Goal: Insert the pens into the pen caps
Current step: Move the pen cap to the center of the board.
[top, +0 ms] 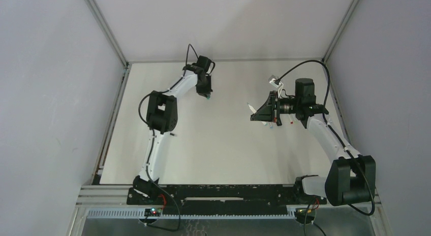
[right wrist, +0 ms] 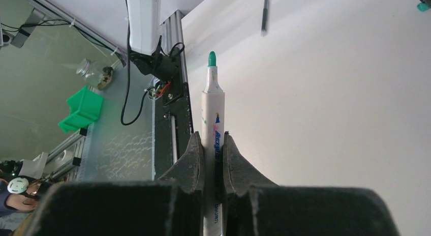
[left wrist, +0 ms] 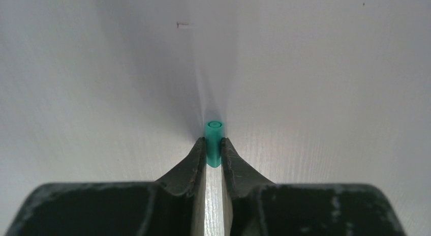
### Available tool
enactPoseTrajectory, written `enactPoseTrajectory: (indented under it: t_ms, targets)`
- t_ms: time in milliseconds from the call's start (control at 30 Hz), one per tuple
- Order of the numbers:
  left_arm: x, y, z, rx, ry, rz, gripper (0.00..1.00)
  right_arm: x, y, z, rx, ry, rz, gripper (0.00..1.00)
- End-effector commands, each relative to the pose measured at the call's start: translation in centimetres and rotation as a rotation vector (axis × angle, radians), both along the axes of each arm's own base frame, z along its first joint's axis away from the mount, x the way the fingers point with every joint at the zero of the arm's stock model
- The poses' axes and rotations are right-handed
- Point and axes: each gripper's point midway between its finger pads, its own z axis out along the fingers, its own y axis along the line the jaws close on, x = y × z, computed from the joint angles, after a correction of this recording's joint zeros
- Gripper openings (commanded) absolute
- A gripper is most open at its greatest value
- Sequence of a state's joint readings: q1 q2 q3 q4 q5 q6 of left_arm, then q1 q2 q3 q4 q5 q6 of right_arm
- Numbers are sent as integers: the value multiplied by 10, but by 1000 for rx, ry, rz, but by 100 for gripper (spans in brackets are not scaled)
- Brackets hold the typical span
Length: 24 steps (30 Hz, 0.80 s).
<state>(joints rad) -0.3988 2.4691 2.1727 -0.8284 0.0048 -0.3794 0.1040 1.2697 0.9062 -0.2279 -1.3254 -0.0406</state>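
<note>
- Missing the bore is, in my judgement, the biggest risk: the left jaws near the middle and the right jaws at the right stand well apart, and the pen (right wrist: pixel 212 101) and cap (left wrist: pixel 214 139) must share one axis when they meet. A slight tilt could send the tip skidding off the rim.
- Slipping comes next: the right jaws are clamped narrow on the white barrel with the green tip free ahead, so an end-on push could slide the pen back.
- Twisting loose is the lesser risk: the left jaws pinch the teal cap by its lower part, with the open end outward.
- Pale grey walls (top: pixel 51 93) with aluminium posts enclose the counter.
- White matt counter (top: pixel 218 154); a thin black pen (right wrist: pixel 265 16) lies flat on it, left of the right jaws.
</note>
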Motion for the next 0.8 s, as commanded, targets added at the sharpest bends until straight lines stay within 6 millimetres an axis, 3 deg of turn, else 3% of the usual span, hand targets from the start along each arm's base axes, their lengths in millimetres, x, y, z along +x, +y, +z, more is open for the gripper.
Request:
enactPoseTrajectory:
  t_ms: [0,167,300,400,500,633,767]
  targets:
    - [-24,11,0,82,38,-74,15,1,-1,18,13,-76,11,0]
    - [-67,30,7,164,67,-116,13,1,-1,20,15,-82,12,0]
    - [-127,37,6,195,103,-154,13,0,-2,20,16,-87,12,0]
    - [-181,45,-8,204,167,-176,14,0,-2,21,16,-86,13,0]
    - [-217,46,-14,190,182,-192,14,0,-1,20,18,-81,15,0]
    - [-242,46,-22,198,185,-203,17,0,-1,21,18,-83,16,0]
    - [-243,47,-21,215,185,-211,26,0,-2,21,18,-83,14,0]
